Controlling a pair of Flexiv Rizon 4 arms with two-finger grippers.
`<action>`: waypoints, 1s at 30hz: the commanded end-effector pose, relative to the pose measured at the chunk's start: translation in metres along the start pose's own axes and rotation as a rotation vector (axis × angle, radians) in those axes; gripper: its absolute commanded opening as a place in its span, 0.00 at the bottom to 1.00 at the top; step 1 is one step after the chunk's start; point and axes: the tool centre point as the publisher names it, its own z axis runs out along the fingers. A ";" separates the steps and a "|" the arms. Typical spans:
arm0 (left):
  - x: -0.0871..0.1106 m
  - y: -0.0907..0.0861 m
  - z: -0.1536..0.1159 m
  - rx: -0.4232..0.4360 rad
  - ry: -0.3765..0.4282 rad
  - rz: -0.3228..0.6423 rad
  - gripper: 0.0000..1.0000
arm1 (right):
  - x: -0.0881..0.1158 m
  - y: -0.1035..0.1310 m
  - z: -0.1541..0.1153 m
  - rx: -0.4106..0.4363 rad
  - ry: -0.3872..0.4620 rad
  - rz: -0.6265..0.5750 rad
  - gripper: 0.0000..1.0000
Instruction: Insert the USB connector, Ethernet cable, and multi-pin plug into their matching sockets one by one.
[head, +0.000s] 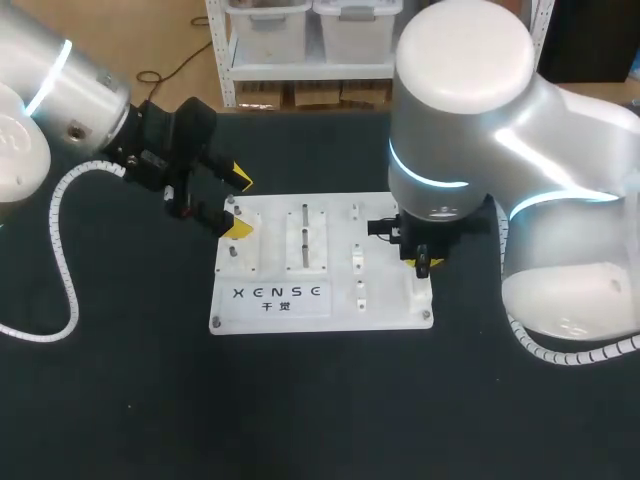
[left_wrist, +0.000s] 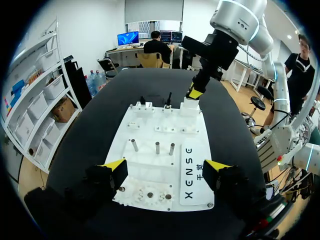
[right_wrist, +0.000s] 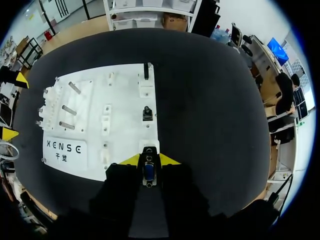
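right pincer (right_wrist: 149, 160) clenched on the multi-pin plug (right_wrist: 148, 172), fingers on its two flat sides, blue face turned back toward the wrist camera. the plug is just short of the white socket block (right_wrist: 149, 146) at the near edge of the white board (head: 385, 305). whether it touches the block, can't tell.

ahead of the pincer, along the same edge: nearer dark connector (right_wrist: 147, 113), then farther dark connector (right_wrist: 146, 71), both upright in their blocks. which is usb and which is ethernet, can't tell.

left pincer (head: 238, 203) released, nothing in it, tips wide apart over the board's opposite edge, well apart from the plug. board sits on the black tabletop (head: 320, 400).

handling guess: plug is light and stiff, smooth shell may slip. pins likely bend if it goes in tilted. grip on the body sides looks right, keep it square, press gently.
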 end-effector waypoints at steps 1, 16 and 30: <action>0.000 0.001 0.000 0.003 0.004 -0.001 1.00 | -0.001 0.000 0.002 -0.003 -0.008 0.003 0.00; 0.000 0.001 0.000 0.003 0.004 -0.001 1.00 | 0.007 -0.004 0.015 -0.005 0.015 0.015 0.00; 0.000 0.001 0.000 0.003 0.004 -0.001 1.00 | 0.023 0.005 0.057 -0.043 0.102 0.027 0.00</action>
